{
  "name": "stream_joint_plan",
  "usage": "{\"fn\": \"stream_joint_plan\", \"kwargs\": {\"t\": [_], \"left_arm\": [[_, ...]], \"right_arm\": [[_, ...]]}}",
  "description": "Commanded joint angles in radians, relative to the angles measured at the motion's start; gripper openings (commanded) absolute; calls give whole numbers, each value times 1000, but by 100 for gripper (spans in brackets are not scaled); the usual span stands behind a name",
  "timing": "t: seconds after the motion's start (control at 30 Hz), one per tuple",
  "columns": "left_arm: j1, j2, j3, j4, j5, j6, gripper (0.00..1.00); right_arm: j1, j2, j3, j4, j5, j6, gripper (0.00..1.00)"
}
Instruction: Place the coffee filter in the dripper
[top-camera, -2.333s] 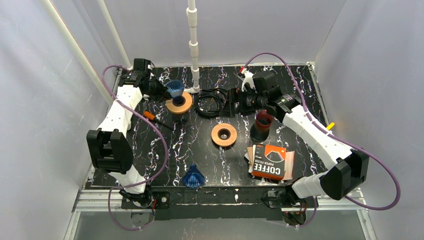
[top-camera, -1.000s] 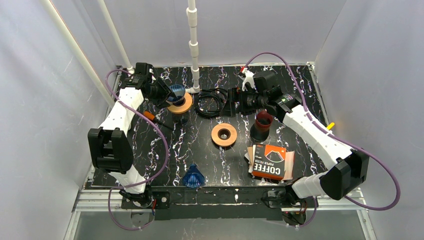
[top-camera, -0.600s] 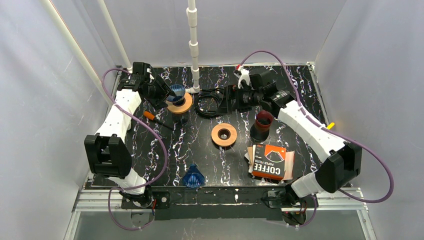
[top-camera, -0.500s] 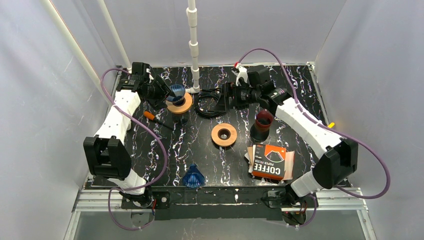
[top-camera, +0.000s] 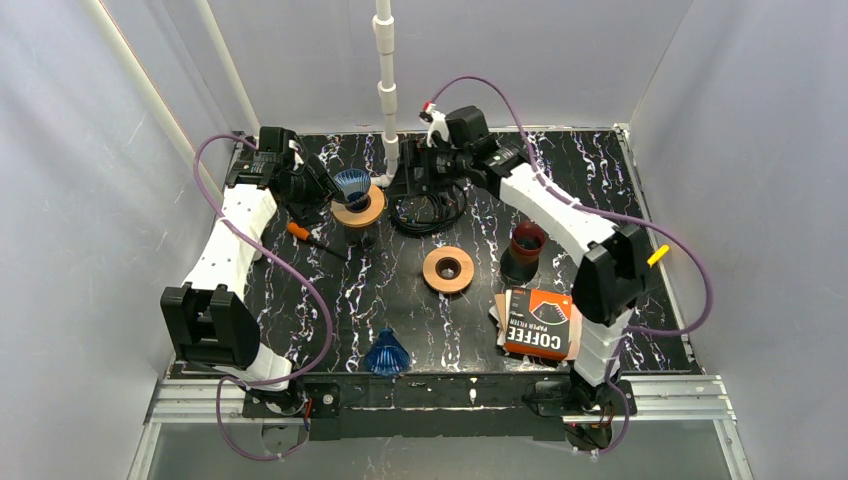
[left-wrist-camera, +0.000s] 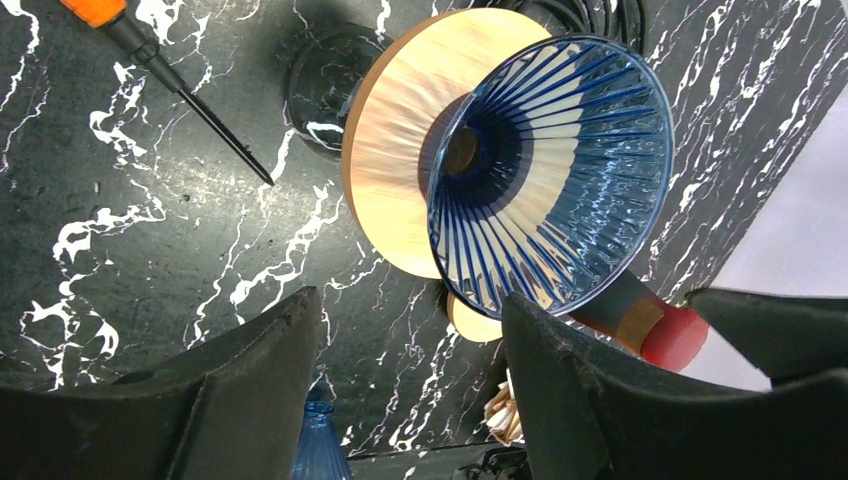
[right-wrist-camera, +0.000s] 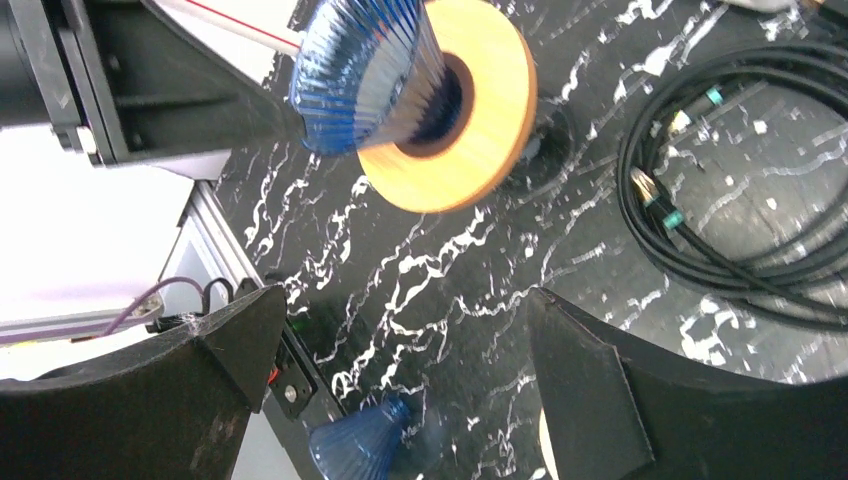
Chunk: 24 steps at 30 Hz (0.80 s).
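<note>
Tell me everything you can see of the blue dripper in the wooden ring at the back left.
The blue dripper is a clear-blue cone, glass by the look, with fine ribs running from its rim down to a narrow neck. Its neck sits in the hole of a wooden ring, mouth upward, at the back left. It is empty. The open left gripper hovers close beside it.
</note>
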<state>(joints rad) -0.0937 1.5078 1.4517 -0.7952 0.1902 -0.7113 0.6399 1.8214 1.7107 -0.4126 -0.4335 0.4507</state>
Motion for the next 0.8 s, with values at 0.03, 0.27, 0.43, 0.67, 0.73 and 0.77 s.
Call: {"fn": "stream_joint_plan", "kwargs": {"t": [0.03, 0.27, 0.43, 0.67, 0.73, 0.77], "left_arm": [[5, -50, 8, -52, -21, 37, 65], [5, -52, 8, -58, -20, 39, 65], [4, -51, 6, -67, -11, 38, 65], [4, -60, -2, -71, -3, 28, 65], [4, -65, -3, -73, -3, 27, 65], [4, -66, -5, -72, -2, 27, 65]], "right_arm": [[30, 123, 192, 22, 2, 41, 98], [70, 285, 381, -12, 21, 92, 96], [85, 345, 439, -44, 45, 102, 91], [84, 378, 483, -126, 120, 63, 87], [84, 382, 485, -143, 131, 54, 84], [84, 384, 485, -146, 132, 51, 84]]}}
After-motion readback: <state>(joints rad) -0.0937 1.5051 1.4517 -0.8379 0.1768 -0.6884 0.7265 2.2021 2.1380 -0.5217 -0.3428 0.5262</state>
